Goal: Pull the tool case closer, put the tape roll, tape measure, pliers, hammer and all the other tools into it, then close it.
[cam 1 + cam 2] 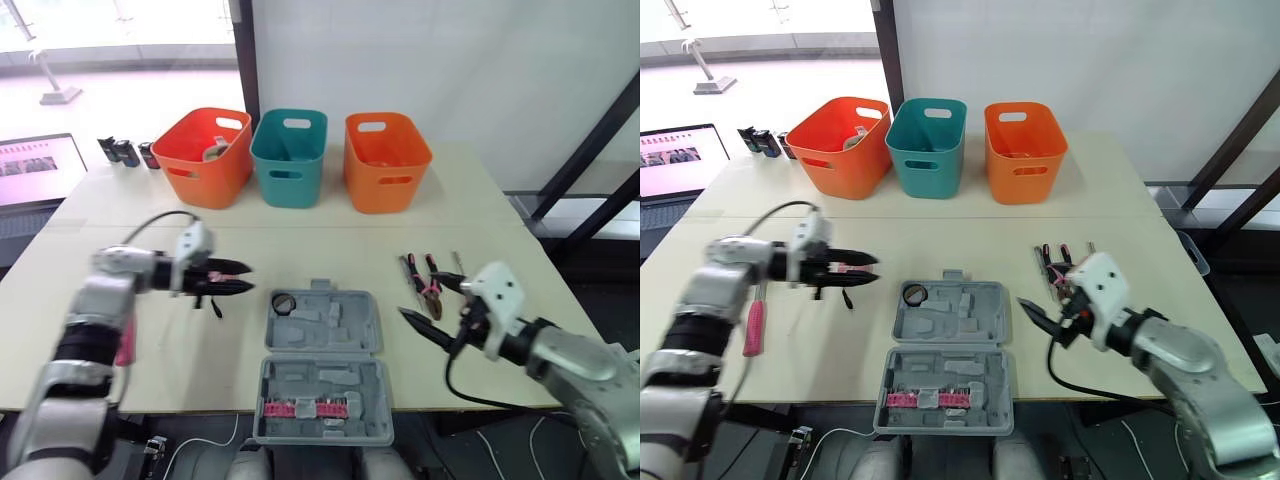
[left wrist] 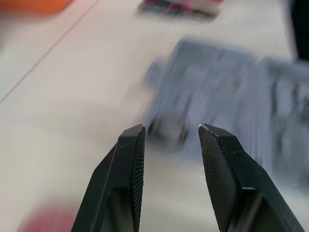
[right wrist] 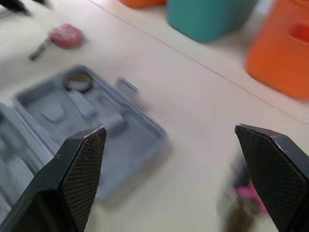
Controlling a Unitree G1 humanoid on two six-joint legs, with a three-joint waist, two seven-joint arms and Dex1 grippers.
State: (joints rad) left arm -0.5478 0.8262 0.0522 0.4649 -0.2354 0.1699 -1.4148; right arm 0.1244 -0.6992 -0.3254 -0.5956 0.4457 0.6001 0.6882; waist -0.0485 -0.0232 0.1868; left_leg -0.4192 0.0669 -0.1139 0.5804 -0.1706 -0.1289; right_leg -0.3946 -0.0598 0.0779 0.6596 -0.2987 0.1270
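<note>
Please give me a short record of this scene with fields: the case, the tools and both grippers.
tool case: open, on the table between the grippers
tape roll: in the case, far left compartment
pliers: on the table, right of the case
left gripper: open, empty
right gripper: open, empty

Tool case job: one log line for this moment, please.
tool case open | tape roll inside | pliers on table, right of case | left end effector open, empty | right end effector open, empty
</note>
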